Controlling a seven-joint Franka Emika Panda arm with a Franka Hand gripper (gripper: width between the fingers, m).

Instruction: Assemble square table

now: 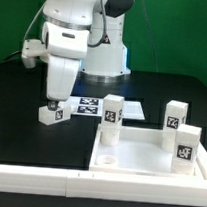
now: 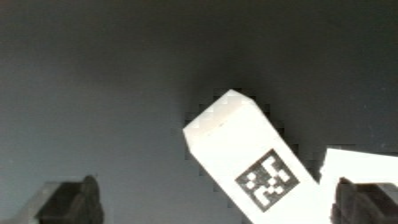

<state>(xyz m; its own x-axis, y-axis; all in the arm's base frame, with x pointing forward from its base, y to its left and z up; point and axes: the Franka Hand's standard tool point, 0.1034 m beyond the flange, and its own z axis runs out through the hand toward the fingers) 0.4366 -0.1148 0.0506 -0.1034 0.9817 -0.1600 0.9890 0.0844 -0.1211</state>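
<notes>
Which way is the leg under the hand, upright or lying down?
Lying down. In the exterior view the leg rests on its long side on the black table, its tag facing sideways, unlike the upright leg nearby.

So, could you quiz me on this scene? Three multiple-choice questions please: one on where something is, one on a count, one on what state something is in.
1. Where is the leg nearest the gripper?
A. On the black table, to the exterior view's left of the marker board
B. Inside the top
C. On the marker board

2. How many legs show in the exterior view?
A. Two
B. Four
C. Six

3. How is the gripper?
A. Shut on a leg
B. Open, holding nothing
C. Shut and empty

Answers:
1. A: the leg lies on the table beside the marker board, below the gripper.
2. B: that one, plus three upright legs at or near the top.
3. B: its fingers stand wide apart with the leg lying free.
</notes>
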